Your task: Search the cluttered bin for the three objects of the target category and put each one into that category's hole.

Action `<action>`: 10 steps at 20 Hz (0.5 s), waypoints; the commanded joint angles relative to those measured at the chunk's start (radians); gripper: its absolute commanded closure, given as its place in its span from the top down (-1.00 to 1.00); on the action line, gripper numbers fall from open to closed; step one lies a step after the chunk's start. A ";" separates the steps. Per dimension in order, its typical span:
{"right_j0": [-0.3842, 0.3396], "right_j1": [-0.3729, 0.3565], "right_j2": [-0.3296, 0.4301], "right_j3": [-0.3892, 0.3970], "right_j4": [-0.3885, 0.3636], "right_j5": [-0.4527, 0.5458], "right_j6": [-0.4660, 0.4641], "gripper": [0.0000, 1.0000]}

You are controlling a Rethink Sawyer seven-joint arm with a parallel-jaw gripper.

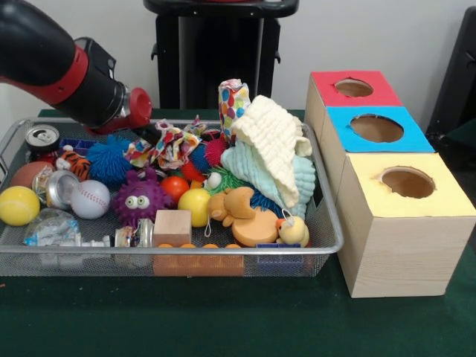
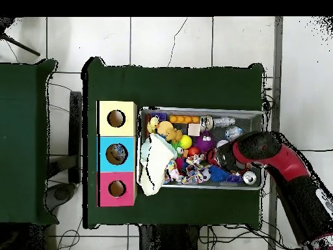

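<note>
The silver wire mesh bin (image 1: 332, 236) lies on the green table, packed with toys, balls, cans and cloths; it also shows in the overhead view (image 2: 260, 112). My gripper (image 1: 151, 134) reaches down from the upper left to the back middle of the bin, right at a colourful patterned cloth (image 1: 169, 146). In the overhead view the gripper (image 2: 218, 158) is over the bin's right half. Three wooden boxes stand beside the bin, each with a round hole: red top (image 1: 354, 88), blue top (image 1: 377, 128), yellow top (image 1: 407, 182).
In the bin: yellow ball (image 1: 18, 205), baseball (image 1: 90, 199), purple fuzzy toy (image 1: 138, 199), blue spiky ball (image 1: 109, 160), wooden block (image 1: 172, 227), orange bear (image 1: 236, 204), rubber duck (image 1: 294, 232), cream cloth (image 1: 275, 141) draped over the right rim, soda can (image 1: 42, 139).
</note>
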 commanded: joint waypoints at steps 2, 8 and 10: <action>0.071 -0.116 0.067 -0.144 -0.109 0.073 -0.241 -1.00; 0.132 -0.178 0.038 -0.236 -0.141 0.312 -0.244 -1.00; 0.162 -0.191 0.018 -0.288 -0.174 0.412 -0.241 -1.00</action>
